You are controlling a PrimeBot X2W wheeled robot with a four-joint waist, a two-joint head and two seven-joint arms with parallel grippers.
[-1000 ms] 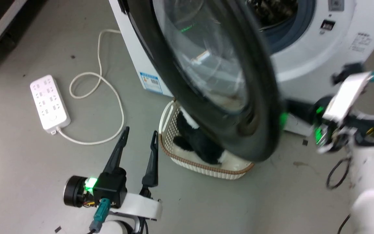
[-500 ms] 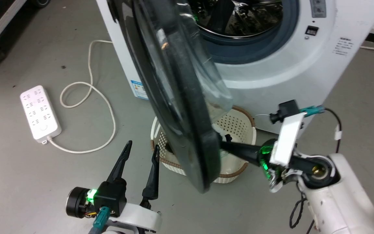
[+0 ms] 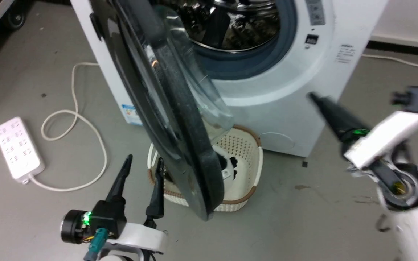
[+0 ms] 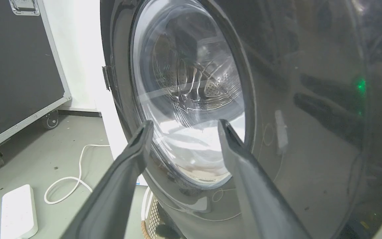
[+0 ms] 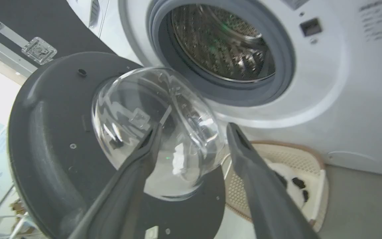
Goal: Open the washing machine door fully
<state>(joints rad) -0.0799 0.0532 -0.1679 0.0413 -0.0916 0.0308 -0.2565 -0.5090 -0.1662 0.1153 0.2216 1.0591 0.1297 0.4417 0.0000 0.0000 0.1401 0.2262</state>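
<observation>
In front of the white washer [image 3: 303, 69], the washing machine door [image 3: 180, 119] stands swung out toward the near side, approx. edge-on in the head view. It's hinged at the machine's left, w/ its lower free rim hanging above the floor. Its clear glass dome bulges right, toward the opening, where the steel drum [image 3: 230, 21] & grey rubber ring [image 3: 270, 58] are exposed. Under the door, just in front of the machine, is a white woven basket [image 3: 247, 145] w/ a black-and-white soft item [image 3: 230, 163] inside; the door rim overlaps the basket's left part in the head view. L side: the left gripper [image 3: 145, 158] is near-left of the door, fingers spread apart & empty, aimed at the glossy outer face. In the left wrist view they frame the window, and contact can't be told. R side: the right gripper [image 5: 194, 125] is well right of the door, in front of the machine's lower right corner. Its fingers are spread wide w/ nothing between them, aimed at the door's inner face & dome. Far left on the floor are a white power strip [image 3: 18, 148] & a looped white cord [image 3: 74, 119].
</observation>
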